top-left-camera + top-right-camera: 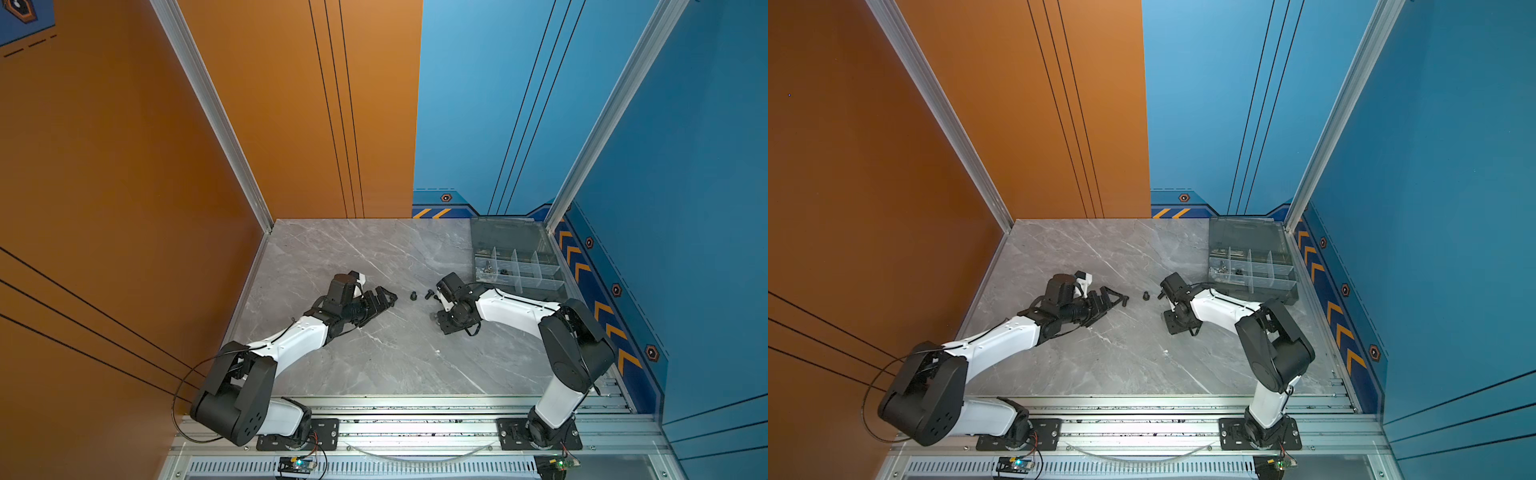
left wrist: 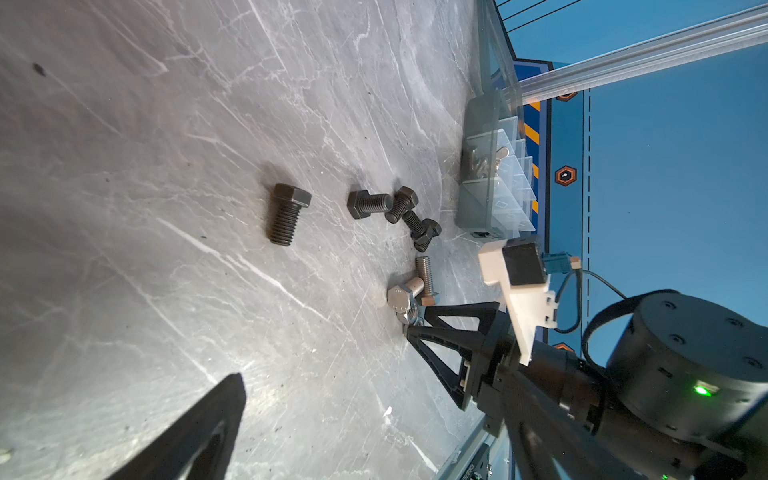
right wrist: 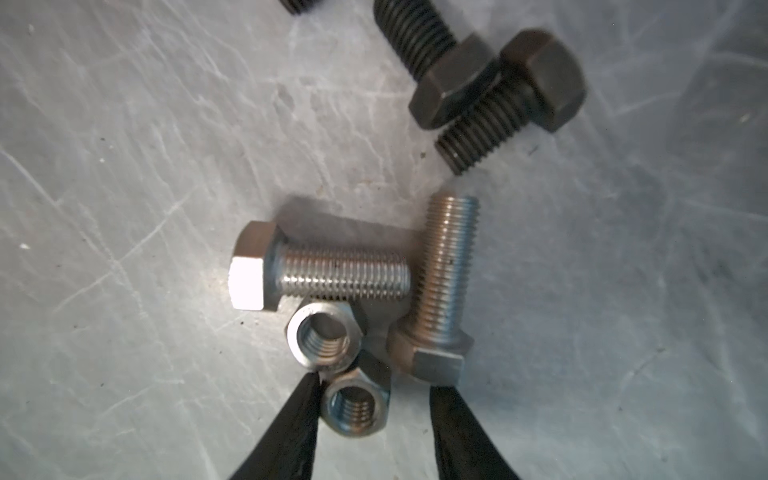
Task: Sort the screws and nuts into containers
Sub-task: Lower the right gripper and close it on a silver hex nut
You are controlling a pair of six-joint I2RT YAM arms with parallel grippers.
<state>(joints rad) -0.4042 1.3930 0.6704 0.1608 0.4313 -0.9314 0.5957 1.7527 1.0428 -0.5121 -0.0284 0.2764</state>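
Several black screws (image 2: 286,218) and two silver screws (image 3: 332,274) lie loose mid-table; in both top views two black screws (image 1: 414,295) (image 1: 1146,296) show between the arms. Two silver hex nuts (image 3: 322,338) rest against the silver screws. My right gripper (image 3: 376,386) points down, open, straddling the nearer nut (image 3: 357,407): one finger touches it, the other stands off with a gap. My left gripper (image 1: 386,297) is held above the table, left of the black screws, open and empty. The grey containers box (image 1: 552,286) stands at the back right, lid up.
The leftmost compartment of the box holds silvery pieces (image 1: 486,266) and the next one to the right a small black one (image 1: 503,272). The blue wall runs close behind and right of the box. An aluminium rail (image 1: 415,415) edges the table's front. The right arm's wrist (image 2: 685,365) looms near the left wrist camera.
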